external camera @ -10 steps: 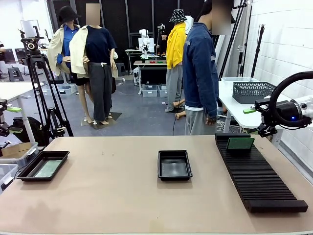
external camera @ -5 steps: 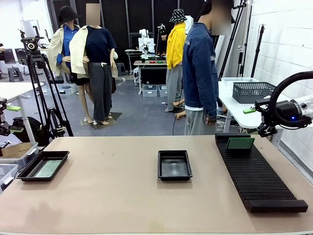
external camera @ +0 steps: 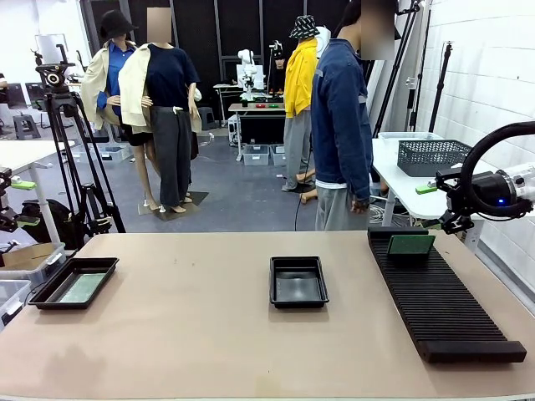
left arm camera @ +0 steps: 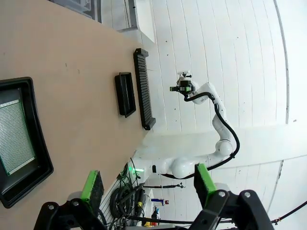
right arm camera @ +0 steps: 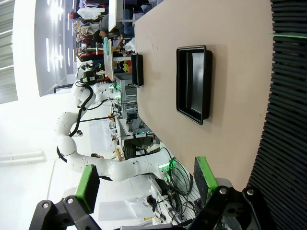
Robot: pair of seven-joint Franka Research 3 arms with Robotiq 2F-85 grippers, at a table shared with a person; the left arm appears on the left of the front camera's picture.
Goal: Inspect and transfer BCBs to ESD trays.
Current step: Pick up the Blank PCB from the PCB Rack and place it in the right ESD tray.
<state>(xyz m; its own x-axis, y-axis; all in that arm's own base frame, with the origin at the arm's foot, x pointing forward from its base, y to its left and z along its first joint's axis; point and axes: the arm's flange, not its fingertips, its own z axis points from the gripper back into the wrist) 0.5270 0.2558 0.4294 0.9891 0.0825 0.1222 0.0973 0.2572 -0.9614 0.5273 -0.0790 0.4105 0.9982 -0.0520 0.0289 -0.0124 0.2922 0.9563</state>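
Note:
A black ESD tray (external camera: 50, 294) at the table's left end holds a flat green BCB (external camera: 83, 287); the left wrist view has the same tray (left arm camera: 41, 160) and its board (left arm camera: 14, 139) at its left edge. A second ESD tray (external camera: 298, 281) sits mid-table with nothing in it, also seen as a dark tray (right arm camera: 194, 84) from the right wrist. Another BCB (external camera: 410, 245) stands upright in the far end of the long ribbed rack (external camera: 439, 296). My left gripper (external camera: 21, 203) hovers open off the table's left edge. Beyond the right edge, my right gripper (external camera: 436, 205) hangs open. Both wrist views show open, bare fingers (left arm camera: 92, 187) (right arm camera: 204, 177).
A person in a blue jacket (external camera: 341, 125) stands at the far side near the rack, arms down. A grey mesh basket (external camera: 430, 156) rests on a white side table at the back right. A tripod (external camera: 71, 150) stands behind the left end.

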